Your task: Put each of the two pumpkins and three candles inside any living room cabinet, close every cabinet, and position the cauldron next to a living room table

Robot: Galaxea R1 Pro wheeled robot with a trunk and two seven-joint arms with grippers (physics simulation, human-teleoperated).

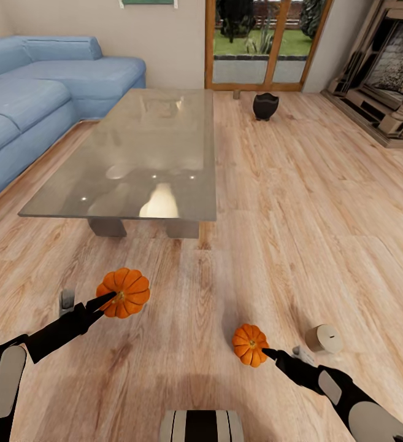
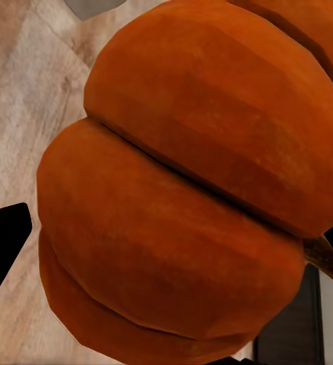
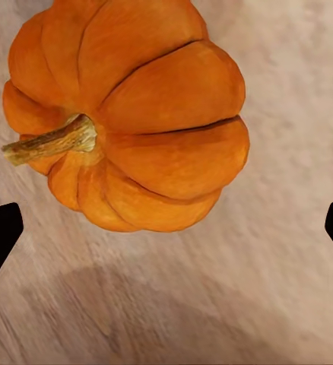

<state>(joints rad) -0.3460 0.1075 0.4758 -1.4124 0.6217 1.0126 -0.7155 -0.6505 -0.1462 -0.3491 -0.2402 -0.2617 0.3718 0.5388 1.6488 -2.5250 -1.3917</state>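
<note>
Left gripper (image 1: 110,299) grip on bigger pumpkin (image 1: 124,293) unclear; right gripper (image 1: 268,353) wide—centre smaller pumpkin (image 1: 250,344) before you close.

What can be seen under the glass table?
Under the table, two blocky grey legs stand on the wooden floor. The glossy top reflects light, so the rest of the floor beneath it cannot be seen clearly.

Glossy grey glass on the table (image 1: 134,141), throwing back bright reflections, with matt blocky legs beneath. The floor (image 1: 299,202) is pale wood plank, grain showing, soft sheen. Both pumpkins, the larger pumpkin (image 1: 124,293) and the smaller pumpkin (image 3: 128,114), look matt orange and ribbed; the smaller one's stem is rough and woody. The sofa (image 1: 35,92) at upper left is smooth blue cloth.
</note>
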